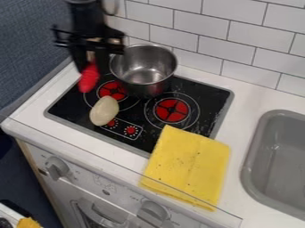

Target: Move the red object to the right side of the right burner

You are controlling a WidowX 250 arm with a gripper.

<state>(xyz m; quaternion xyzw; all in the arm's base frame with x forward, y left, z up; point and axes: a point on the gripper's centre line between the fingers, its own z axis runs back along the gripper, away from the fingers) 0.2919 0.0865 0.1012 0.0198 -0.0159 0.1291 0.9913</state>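
My gripper (pixel 90 64) hangs at the upper left over the stove's left side, shut on the red object (pixel 89 78), which dangles below it. The red object is held above the left edge of the black cooktop, left of the left burner (pixel 113 90). The right burner (pixel 171 110) shows its red centre and pale rings near the middle of the view.
A metal pot (pixel 143 67) stands at the back of the cooktop. A pale oval object (pixel 104 111) lies at the front left, and a folded yellow cloth (pixel 187 164) overlaps the front right corner. A grey sink (pixel 253 164) is at the right; a tiled wall (pixel 238 40) rises behind.
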